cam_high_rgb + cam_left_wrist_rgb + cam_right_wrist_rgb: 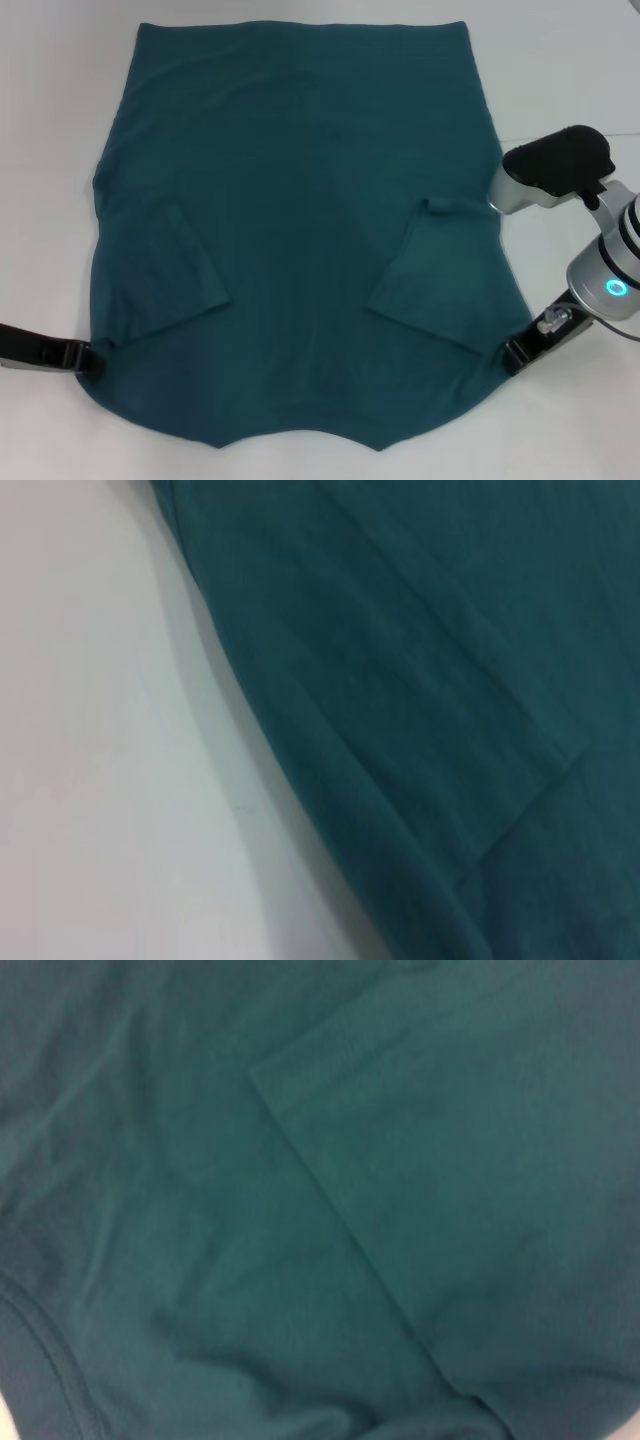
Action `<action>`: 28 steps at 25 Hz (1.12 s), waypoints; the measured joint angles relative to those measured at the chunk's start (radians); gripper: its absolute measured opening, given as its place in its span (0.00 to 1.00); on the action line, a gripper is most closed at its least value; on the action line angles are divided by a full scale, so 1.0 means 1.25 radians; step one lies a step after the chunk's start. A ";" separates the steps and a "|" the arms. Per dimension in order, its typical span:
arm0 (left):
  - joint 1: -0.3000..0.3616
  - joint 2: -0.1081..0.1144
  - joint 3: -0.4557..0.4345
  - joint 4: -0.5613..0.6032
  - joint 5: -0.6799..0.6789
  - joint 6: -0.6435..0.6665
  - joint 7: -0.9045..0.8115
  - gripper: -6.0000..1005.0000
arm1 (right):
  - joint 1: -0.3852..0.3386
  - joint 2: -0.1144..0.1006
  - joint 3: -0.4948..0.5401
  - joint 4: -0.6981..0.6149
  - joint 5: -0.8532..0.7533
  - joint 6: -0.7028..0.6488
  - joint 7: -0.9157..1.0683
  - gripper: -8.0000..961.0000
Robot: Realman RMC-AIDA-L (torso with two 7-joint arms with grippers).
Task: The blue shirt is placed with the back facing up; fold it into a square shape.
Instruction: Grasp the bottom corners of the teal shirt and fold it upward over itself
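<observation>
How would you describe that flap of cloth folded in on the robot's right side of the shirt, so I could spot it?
Start with the blue shirt spread flat over the white table. On the robot's right side, partway toward its near edge, lies the right sleeve, folded inward onto the body. It is a slanted flap with a straight hemmed edge, mirroring the left sleeve, and it is nearer the right gripper.

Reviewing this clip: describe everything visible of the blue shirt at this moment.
The blue shirt is a large, dark teal short-sleeved tee of soft plain knit, no print, spread flat on a white table. Both sleeves are folded inward onto the body, and the near edge shows a curved neckline. Light wrinkles run across the fabric. The left gripper meets its near left corner and the right gripper its near right corner; the left one is clamped on the cloth; whether the right one is cannot be told.
</observation>
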 joint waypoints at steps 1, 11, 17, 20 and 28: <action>0.000 0.000 -0.005 0.000 0.000 0.002 0.001 0.05 | 0.003 0.000 0.001 -0.001 0.002 -0.006 -0.011 0.07; 0.008 0.025 -0.011 0.009 0.013 0.171 0.009 0.06 | 0.034 0.001 0.027 -0.040 0.013 -0.252 -0.212 0.07; 0.033 0.024 -0.013 0.022 0.058 0.329 0.022 0.06 | 0.034 -0.002 0.014 -0.050 0.094 -0.375 -0.285 0.07; 0.047 0.020 -0.011 0.032 0.071 0.396 0.023 0.06 | 0.036 -0.004 -0.007 -0.041 0.087 -0.381 -0.281 0.07; 0.086 0.014 0.012 0.060 0.114 0.518 0.021 0.05 | 0.047 -0.003 -0.130 0.049 0.155 -0.385 -0.267 0.07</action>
